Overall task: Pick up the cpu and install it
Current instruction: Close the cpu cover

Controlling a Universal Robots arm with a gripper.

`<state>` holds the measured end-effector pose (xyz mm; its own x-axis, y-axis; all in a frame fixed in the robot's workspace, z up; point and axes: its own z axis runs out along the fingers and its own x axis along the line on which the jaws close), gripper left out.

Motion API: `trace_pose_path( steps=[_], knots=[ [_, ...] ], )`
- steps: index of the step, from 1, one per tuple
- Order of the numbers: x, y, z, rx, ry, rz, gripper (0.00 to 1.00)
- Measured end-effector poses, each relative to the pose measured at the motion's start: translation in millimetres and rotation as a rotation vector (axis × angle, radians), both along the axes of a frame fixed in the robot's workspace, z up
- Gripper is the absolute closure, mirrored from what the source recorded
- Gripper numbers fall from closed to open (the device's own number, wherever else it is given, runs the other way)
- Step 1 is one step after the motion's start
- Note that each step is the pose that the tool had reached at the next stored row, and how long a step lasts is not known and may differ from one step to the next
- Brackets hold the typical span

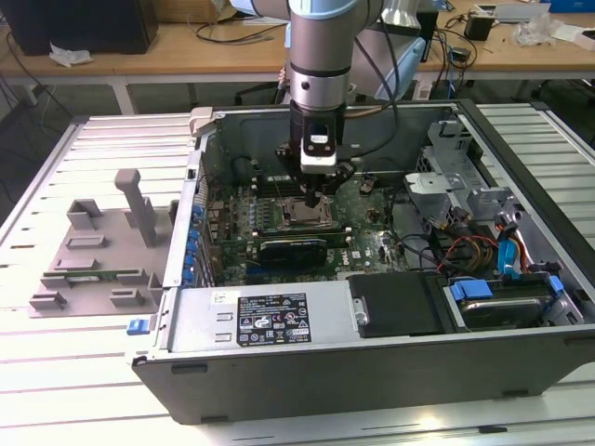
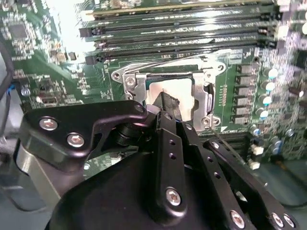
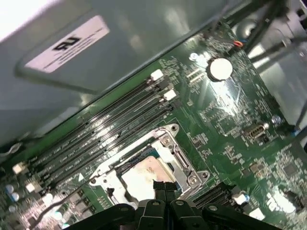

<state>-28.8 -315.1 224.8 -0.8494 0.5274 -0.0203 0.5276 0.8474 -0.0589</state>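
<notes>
the black metal gripper (image 2: 166, 101) hangs from the silver and pale blue robot arm (image 1: 316, 56), which reaches straight down into the open grey metal computer case (image 1: 372, 367). in both wrist views its two slim fingers are pressed together with no gap and nothing between them. the joined tips sit directly over one edge of the cpu (image 2: 182, 89), a small flat square chip with a pale silver-grey metal top. it cannot be told whether the tips touch it. the cpu (image 3: 144, 176) lies flat inside the square socket, ringed by the socket's shiny metal frame (image 3: 182, 162), whose screw heads show at the corners. just beside the frame run several long dark memory slots (image 2: 182, 24), parallel to one another, on the green printed motherboard (image 3: 230, 120). a round silver coin battery (image 3: 219, 68) sits on that board, well apart from the socket. in the exterior view the gripper (image 1: 311, 203) is low over the middle of the board, and a silver power supply box with a dark label (image 1: 270, 316) fills the case's near side. outside the case, on the exterior view's left, grey plastic fixture blocks (image 1: 98, 251) stand on the white slatted table (image 1: 56, 390).
</notes>
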Motion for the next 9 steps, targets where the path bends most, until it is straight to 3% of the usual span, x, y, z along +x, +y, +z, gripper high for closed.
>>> trace_pose_path(
  steps=[2,6,9],
  knots=[
    [0.0,0.0,-0.5,0.0001,0.0000,0.035,0.89],
    [0.0,0.0,-2.8,0.0000,0.0000,0.169,0.89],
    [0.0,0.0,-4.1,0.0000,0.0000,0.232,0.89]
  ],
)
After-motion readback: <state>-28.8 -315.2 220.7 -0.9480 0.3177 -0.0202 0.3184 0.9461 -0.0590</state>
